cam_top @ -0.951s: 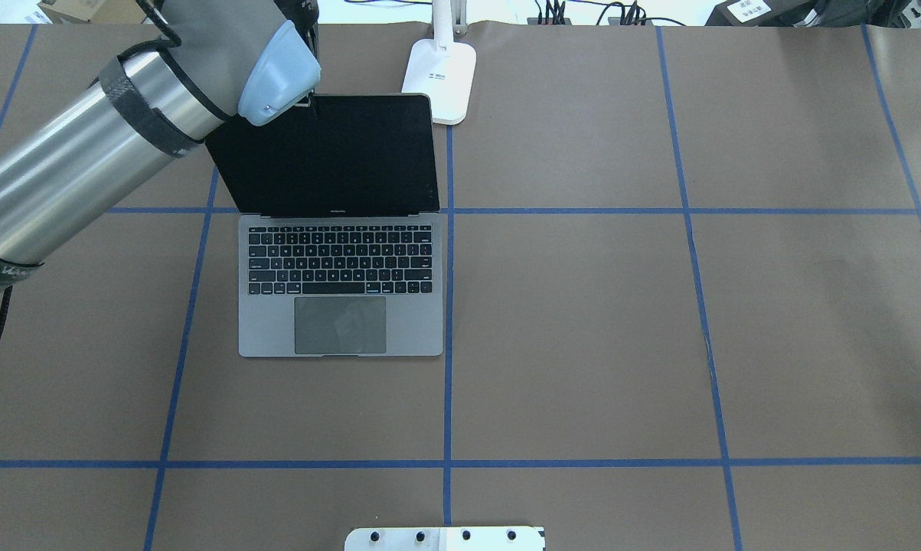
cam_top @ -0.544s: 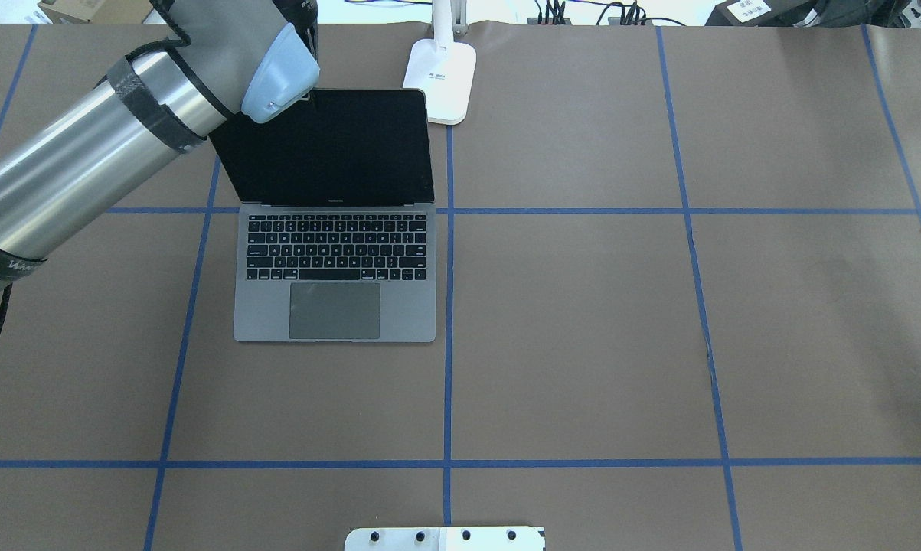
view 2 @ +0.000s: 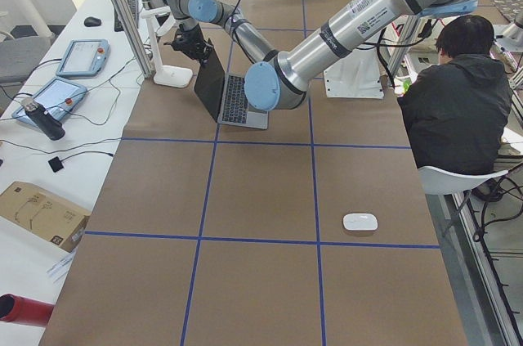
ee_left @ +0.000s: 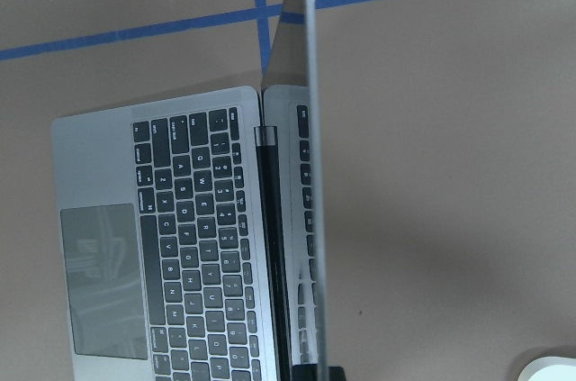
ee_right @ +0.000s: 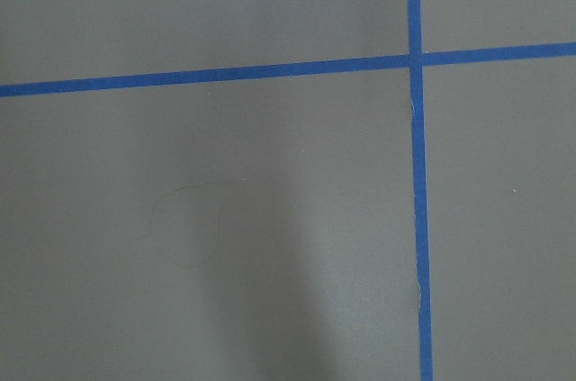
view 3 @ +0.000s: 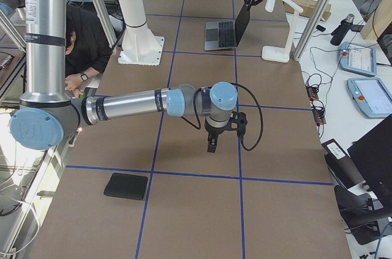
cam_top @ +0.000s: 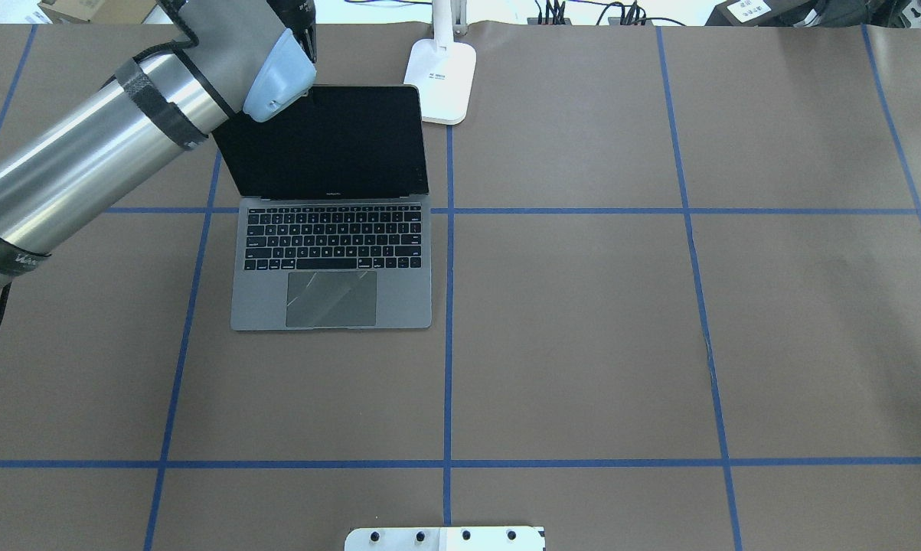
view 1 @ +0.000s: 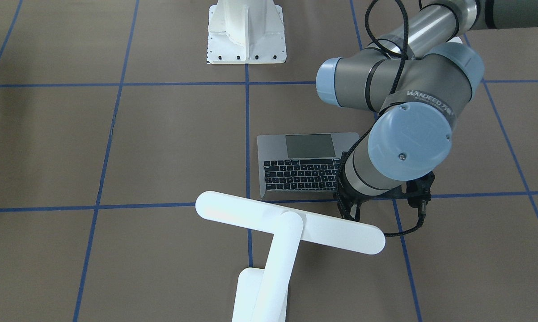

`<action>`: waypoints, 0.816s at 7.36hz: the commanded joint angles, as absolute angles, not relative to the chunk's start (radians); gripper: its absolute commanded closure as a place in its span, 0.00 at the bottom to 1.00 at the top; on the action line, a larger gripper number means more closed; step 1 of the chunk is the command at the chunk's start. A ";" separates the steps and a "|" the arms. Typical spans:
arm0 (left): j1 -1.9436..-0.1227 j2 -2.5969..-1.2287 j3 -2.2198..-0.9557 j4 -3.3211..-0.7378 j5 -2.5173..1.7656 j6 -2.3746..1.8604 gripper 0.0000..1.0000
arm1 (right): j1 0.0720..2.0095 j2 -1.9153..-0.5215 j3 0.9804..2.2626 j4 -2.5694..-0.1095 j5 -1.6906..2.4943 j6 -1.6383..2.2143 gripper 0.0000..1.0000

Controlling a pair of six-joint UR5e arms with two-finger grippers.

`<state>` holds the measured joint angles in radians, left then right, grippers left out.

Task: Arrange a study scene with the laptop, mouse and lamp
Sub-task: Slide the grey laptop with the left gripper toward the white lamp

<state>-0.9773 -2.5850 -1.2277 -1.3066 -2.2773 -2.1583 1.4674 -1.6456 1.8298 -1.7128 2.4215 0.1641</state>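
Open laptop (cam_top: pixel 330 260) sits on table (cam_top: pixel 582 344) near lamp (view 1: pixel 291 223) base; left fingers (ee_left: pixel 319 373) apparently pinching lid's top edge. Right fingers (view 3: pixel 211 144): open, empty. Laptop likely rigid, weighty, smooth; screen, hinge fragile, so hold lid rim gently

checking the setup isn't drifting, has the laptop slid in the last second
Yes. The laptop slid away from the robot: its back edge now lies past the horizontal blue tape line, and it drifted slightly left.
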 commanded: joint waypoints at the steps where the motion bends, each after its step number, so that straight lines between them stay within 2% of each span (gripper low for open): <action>1: -0.983 -2.580 -1.192 -1.365 -2.275 -2.158 1.00 | 1.468 -1.644 1.827 -1.710 2.436 0.164 0.00; 4: -0.983 -2.573 -1.190 -1.425 -2.276 -2.161 1.00 | 1.468 -1.643 1.824 -1.710 2.434 0.164 0.00; 5: -0.983 -2.553 -1.193 -1.480 -2.276 -2.163 0.53 | 1.467 -1.641 1.818 -1.710 2.434 0.164 0.00; 6: -0.982 -2.540 -1.195 -1.499 -2.273 -2.158 0.01 | 1.466 -1.637 1.816 -1.710 2.434 0.164 0.00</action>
<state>-0.9832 -2.5576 -1.1929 -1.4598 -2.2754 -2.1609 1.4670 -1.6407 1.8196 -1.7104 2.4344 0.1641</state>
